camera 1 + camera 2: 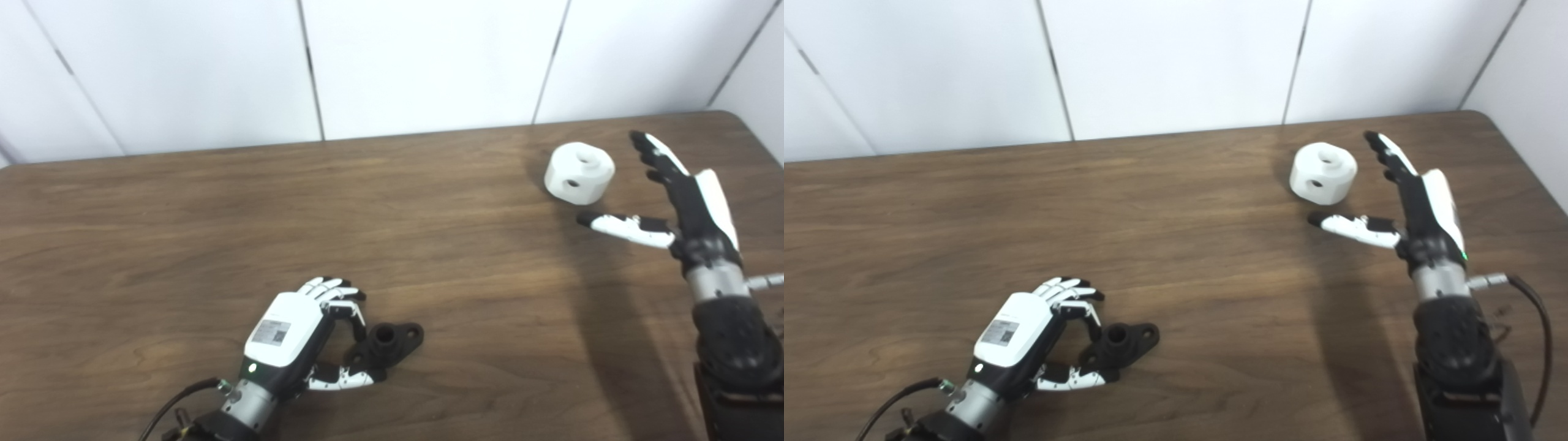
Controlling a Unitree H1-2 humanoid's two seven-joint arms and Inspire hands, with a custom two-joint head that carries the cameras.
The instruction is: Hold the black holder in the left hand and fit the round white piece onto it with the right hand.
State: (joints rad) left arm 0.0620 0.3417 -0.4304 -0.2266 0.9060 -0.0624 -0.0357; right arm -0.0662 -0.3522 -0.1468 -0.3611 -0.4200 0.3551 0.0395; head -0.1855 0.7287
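The black holder lies flat on the wooden table near the front, with a short tube and a holed flange. My left hand curls over its left end, fingers on top and thumb against its near edge, pinching it while it rests on the table. The round white piece, a short cylinder with a hole on top and one in its side, stands at the back right. My right hand is open just right of it, fingers stretched out, thumb pointing left in front of the piece, not touching it.
A white panelled wall runs behind the table's far edge. The table's rounded back right corner is close to my right hand. A cable trails from the right wrist.
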